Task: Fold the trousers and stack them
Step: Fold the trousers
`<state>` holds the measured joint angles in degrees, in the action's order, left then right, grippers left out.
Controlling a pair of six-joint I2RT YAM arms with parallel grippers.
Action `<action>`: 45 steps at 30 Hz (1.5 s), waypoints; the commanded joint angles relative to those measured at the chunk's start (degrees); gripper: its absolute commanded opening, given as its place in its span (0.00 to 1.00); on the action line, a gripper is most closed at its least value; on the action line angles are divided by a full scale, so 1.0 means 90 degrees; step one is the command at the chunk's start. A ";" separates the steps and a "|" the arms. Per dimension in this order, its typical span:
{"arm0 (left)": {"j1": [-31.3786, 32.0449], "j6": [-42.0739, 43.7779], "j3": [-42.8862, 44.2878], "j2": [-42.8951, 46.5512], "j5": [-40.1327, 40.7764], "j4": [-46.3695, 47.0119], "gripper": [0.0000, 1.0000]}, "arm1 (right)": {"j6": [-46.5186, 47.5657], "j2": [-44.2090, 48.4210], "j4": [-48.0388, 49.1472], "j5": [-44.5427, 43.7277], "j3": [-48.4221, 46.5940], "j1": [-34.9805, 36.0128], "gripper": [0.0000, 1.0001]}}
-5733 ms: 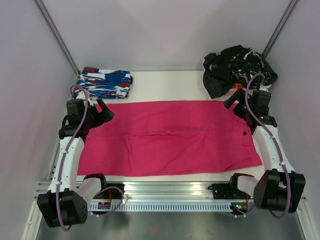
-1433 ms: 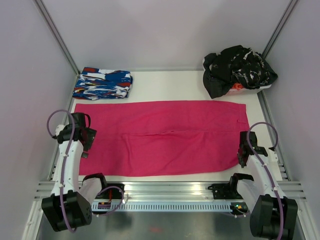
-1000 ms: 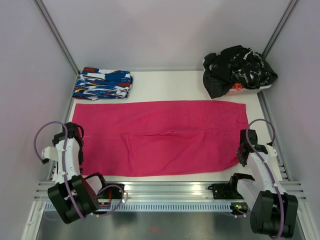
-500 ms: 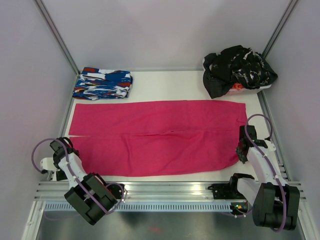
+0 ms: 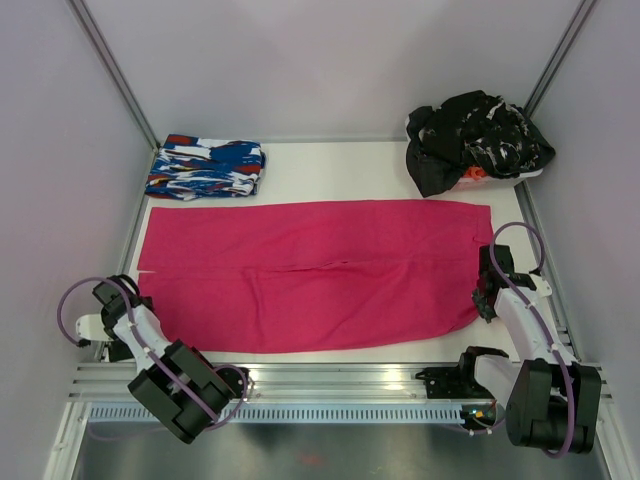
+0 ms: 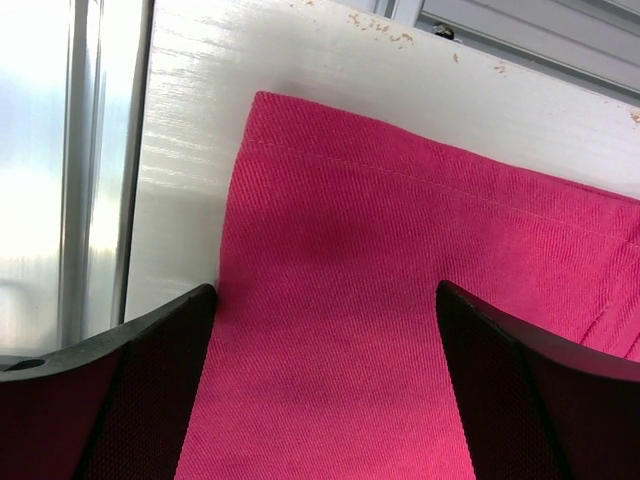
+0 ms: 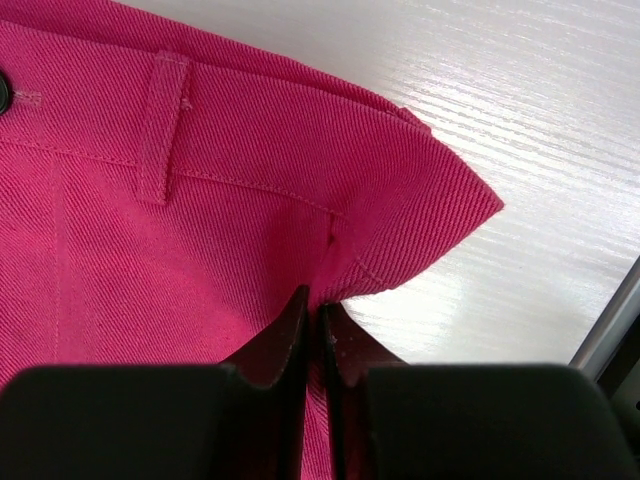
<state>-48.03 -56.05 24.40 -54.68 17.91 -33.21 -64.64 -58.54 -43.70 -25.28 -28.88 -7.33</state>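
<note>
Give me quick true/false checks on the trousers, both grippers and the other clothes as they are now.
1. The trousers lie spread out full length, not yet folded. True.
2. The left gripper is shut on the hem. False: its jaws stand wide open on either side of the hem corner.
3. The right gripper pinches the trousers at the waistband end. True.
4. The patterned garment lies on top of the trousers. False: it lies folded apart from them, at the far left.

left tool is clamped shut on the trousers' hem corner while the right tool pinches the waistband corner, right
No: the left wrist view shows the left tool open over the trousers' hem corner, not shut on it. The right tool does pinch the waistband corner.
</note>
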 commanded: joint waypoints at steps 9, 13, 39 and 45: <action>-0.0083 -0.0051 -0.0104 -0.0204 -0.0194 -0.0109 0.52 | -0.0034 0.0069 0.0129 -0.0062 -0.0228 0.0014 0.15; -0.0083 -0.0042 -0.0036 -0.0380 -0.0164 -0.0060 0.33 | -0.0141 0.0235 0.0051 -0.0150 -0.0150 0.0024 0.15; 0.1830 0.0536 0.4550 -0.1638 0.1144 -0.0762 0.02 | 0.3354 -0.1726 0.2365 -0.0386 -0.3955 -0.0044 0.00; 0.2065 0.0845 0.5871 -0.3141 0.1134 -0.0685 0.02 | 0.3627 -0.3084 0.2336 -0.0122 -0.5042 -0.0123 0.00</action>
<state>-28.60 -50.43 71.66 -78.61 17.02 -45.74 -36.91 -82.98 -28.18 -19.25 -70.11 -5.98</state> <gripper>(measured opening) 0.032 0.010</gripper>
